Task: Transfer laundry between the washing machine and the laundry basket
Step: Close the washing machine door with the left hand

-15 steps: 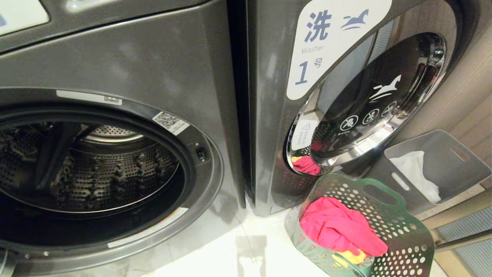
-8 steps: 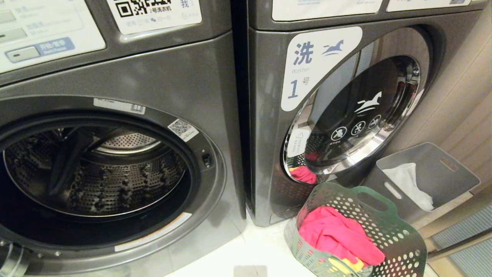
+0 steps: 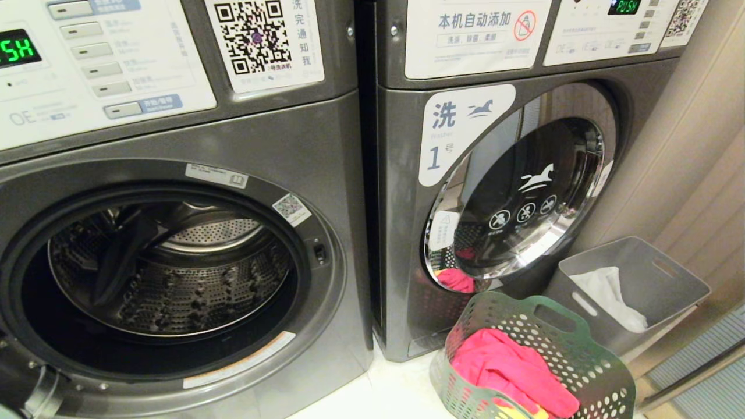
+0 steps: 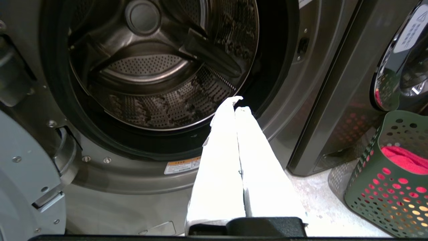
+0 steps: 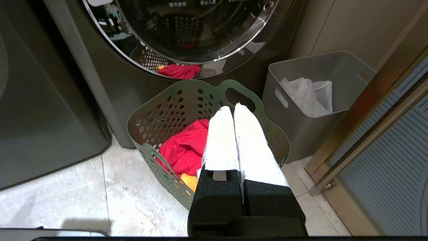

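Neither arm shows in the head view. In the left wrist view the left gripper [image 4: 235,105] reaches straight out from its black mount, its two long white fingers [image 4: 220,167] pressed flat against each other along their whole length, tips meeting with no gap and nothing between them. In the right wrist view the right gripper [image 5: 233,107] has the same pose: two white-wrapped fingers [image 5: 220,140] rise from black blocky bases, lying side by side and touching from base to tip, empty. Both grippers point forward and slightly downward. Each wrist looks level, with no visible roll to either side.
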Robot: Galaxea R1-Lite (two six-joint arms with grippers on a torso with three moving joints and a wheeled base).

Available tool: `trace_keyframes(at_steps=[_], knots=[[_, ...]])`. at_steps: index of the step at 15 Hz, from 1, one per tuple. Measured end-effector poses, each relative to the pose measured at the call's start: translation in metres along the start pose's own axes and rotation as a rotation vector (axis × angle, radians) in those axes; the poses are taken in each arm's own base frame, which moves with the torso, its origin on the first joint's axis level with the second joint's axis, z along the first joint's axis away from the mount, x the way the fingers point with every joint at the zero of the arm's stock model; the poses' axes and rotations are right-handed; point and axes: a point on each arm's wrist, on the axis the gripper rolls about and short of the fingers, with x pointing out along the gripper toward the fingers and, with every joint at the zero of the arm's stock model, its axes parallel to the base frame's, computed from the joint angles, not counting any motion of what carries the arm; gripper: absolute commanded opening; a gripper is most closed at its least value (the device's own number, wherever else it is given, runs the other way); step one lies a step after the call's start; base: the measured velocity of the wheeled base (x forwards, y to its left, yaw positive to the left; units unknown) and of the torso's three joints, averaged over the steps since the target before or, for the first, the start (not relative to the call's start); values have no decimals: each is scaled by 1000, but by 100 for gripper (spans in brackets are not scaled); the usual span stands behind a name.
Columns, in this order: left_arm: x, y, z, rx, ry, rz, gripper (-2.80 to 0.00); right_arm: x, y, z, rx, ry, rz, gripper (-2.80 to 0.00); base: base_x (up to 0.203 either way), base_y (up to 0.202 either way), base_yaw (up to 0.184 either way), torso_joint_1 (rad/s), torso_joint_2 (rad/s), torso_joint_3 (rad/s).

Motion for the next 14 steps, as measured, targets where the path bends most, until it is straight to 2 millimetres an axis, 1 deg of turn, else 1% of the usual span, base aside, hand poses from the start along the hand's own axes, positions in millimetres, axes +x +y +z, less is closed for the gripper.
trace_keyframes(at_steps=[7,12,14], knots=[[0,0,0,0,1,0,-280,0,0,0,-1,0,0,-280,0,0,0,1,3,193],[0,0,0,6,3,-1,-280,0,0,0,-1,0,0,-280,0,0,0,2,2,30],[0,0,0,6,3,-2,-280,0,0,0,-1,0,0,-280,3,-3,93,4,0,8]])
